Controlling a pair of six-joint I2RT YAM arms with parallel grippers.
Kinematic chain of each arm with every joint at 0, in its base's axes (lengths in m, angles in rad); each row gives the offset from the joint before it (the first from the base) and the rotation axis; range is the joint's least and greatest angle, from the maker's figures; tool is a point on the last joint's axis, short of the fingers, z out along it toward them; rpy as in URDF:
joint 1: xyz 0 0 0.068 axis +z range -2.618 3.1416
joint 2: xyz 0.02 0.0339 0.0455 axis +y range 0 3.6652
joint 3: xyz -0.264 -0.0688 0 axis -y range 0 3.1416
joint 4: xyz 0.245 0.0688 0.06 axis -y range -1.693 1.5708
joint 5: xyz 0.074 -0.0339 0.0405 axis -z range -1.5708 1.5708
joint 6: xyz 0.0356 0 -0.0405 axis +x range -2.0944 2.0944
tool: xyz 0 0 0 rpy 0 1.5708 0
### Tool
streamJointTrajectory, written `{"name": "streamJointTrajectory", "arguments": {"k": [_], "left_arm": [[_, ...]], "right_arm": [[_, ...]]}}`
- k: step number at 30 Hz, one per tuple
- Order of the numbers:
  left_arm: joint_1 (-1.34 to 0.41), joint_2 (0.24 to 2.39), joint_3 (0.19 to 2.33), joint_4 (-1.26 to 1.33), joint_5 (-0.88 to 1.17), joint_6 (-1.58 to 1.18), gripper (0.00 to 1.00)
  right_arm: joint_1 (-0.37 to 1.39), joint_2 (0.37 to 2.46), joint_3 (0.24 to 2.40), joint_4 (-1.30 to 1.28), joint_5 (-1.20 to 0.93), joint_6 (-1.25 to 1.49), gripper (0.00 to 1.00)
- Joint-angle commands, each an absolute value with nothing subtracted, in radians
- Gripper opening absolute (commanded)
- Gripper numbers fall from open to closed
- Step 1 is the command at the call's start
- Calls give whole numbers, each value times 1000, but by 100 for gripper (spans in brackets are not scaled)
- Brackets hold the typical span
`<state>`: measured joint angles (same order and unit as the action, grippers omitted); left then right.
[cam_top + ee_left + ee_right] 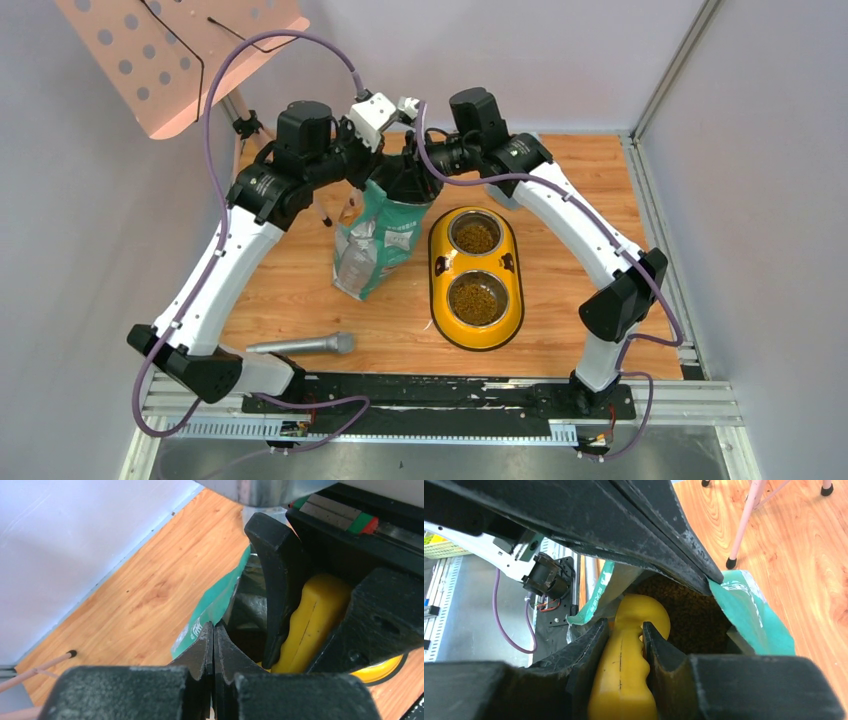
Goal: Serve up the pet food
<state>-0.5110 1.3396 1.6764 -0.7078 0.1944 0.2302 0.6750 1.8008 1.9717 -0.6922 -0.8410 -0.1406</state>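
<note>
The pet food [696, 612] is loose and spills, so lift it in the yellow scoop [624, 685] your right hand [624, 630] grips; your left hand [214, 632] is pinched together.

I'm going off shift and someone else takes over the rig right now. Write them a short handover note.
Grippers: left gripper shut, pinching the bag at its rim; right gripper closed on the yellow scoop by its handle, with the scoop's end inside the bag, above the pet food there.
Done: the yellow feeder holds pet food in both sides.
Left: probably lift the scoop out, top up if wanted, set it down, release the bag.
</note>
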Motion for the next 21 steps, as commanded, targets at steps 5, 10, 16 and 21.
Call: {"name": "streamJointTrajectory", "arguments": {"k": [5, 10, 16, 21], "left_arm": [[-515, 1361, 1784, -483, 235, 218, 0], [-515, 1328, 1756, -508, 242, 213, 0], [-515, 1335, 1763, -508, 245, 186, 0], [-515, 1357, 1789, -516, 250, 160, 0]], "right_arm": [[646, 1782, 2032, -659, -720, -70, 0], [596, 1807, 2036, -653, -658, -90, 0], [594, 1888, 2049, -651, -654, -158, 0], [600, 1963, 2081, -627, -645, -148, 0]]}}
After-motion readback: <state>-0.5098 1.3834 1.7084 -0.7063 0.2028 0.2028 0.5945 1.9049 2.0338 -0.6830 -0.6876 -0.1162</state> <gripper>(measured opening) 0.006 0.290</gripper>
